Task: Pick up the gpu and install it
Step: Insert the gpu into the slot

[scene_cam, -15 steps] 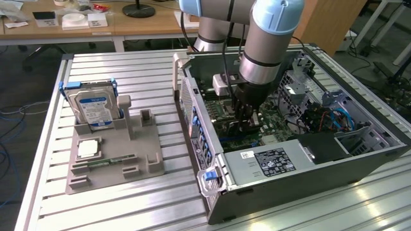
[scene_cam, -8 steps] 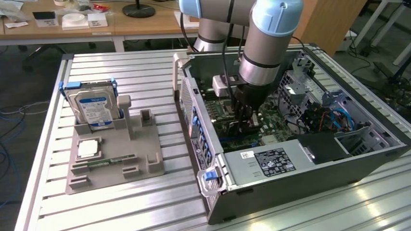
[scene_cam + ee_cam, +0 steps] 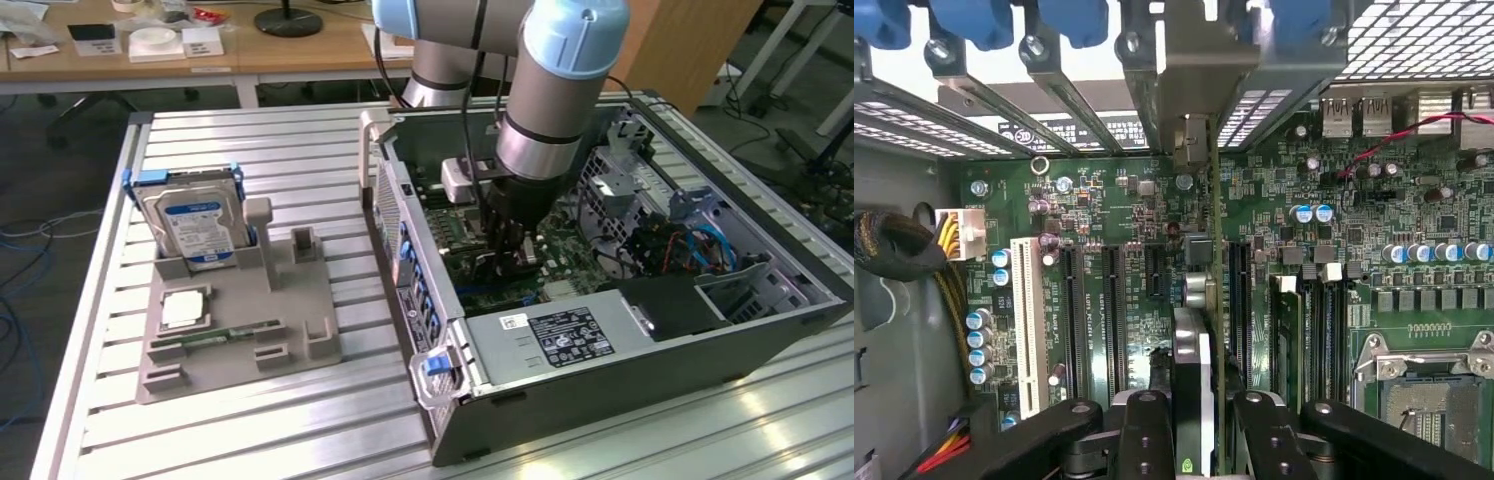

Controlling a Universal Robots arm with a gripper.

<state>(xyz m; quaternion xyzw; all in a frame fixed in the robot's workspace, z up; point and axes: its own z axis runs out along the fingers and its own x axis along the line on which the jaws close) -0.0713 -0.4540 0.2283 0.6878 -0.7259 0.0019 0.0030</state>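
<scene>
I see the gpu (image 3: 1194, 375) edge-on as a thin dark slab with a green board edge, upright between my two black fingers (image 3: 1144, 435). My gripper (image 3: 1196, 430) is shut on it. Its silver end bracket (image 3: 1199, 90) reaches up to the rear slot openings of the case. The card stands over the motherboard (image 3: 1114, 200), in line with the long black expansion slots (image 3: 1112, 310); whether it touches a slot is hidden. In the exterior view my gripper (image 3: 514, 258) reaches down inside the open computer case (image 3: 614, 400), above the board.
A power supply (image 3: 561, 340) fills the case's near end, with blue cables (image 3: 707, 245) on the exterior view's right. Outside, a grey fixture (image 3: 240, 340) carries a hard drive (image 3: 200, 225), a memory stick (image 3: 214, 338) and a processor (image 3: 183, 308). Braided power cables (image 3: 894, 250) lie beside the board.
</scene>
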